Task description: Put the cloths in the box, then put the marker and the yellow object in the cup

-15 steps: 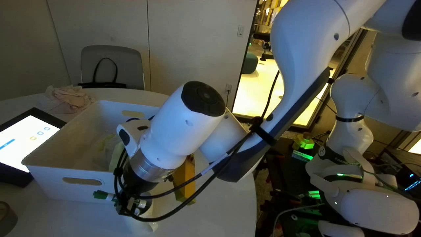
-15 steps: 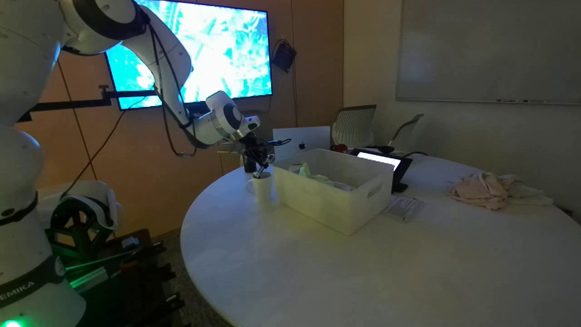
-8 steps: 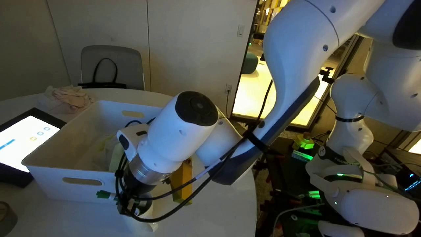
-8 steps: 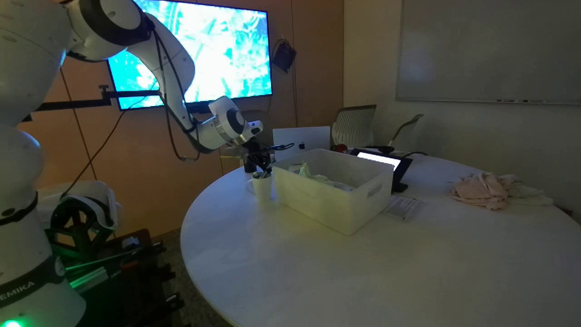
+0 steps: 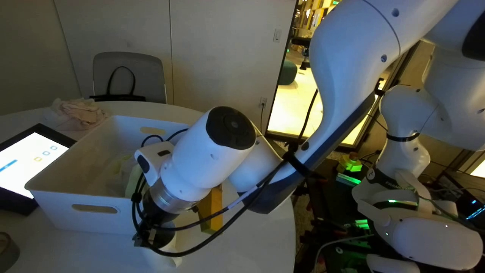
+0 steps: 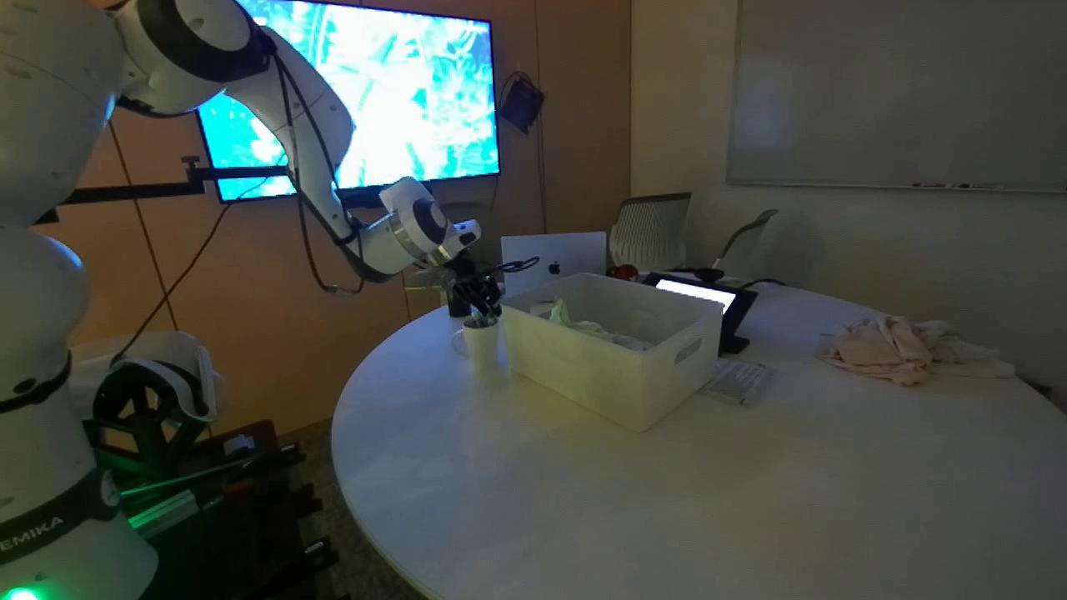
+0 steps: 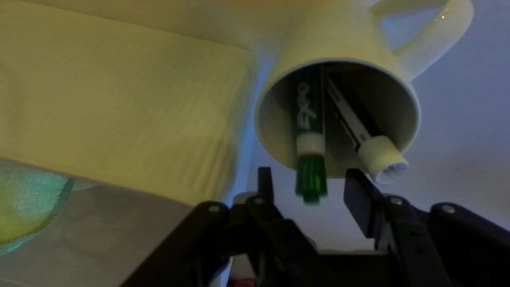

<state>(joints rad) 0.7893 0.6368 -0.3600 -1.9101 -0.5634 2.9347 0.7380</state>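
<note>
In the wrist view the white cup (image 7: 334,44) holds a green marker (image 7: 310,171), cap end up, and a second marker (image 7: 382,159) with a pale cap leaning on the rim. My gripper (image 7: 310,179) stands open over the cup's mouth. One finger is on each side of the green cap, with a gap to both. The box (image 6: 583,375) is right beside the cup. Inside it lie cloths, a pale green one (image 6: 560,315) and a yellow-green one (image 7: 28,211). The yellow block seen beside the box is fixed to my wrist.
A tablet (image 5: 34,163) and a laptop (image 6: 554,260) stand near the box. A beige-pink fabric heap (image 6: 884,346) lies farther along the table. A dark cylinder (image 6: 458,303) is behind the cup, and a round brown item (image 5: 8,248) sits at the table's edge.
The green marker, which stuck out sideways from my gripper, has dropped into the cup. My jaws have spread apart, and the arm has dipped slightly.
</note>
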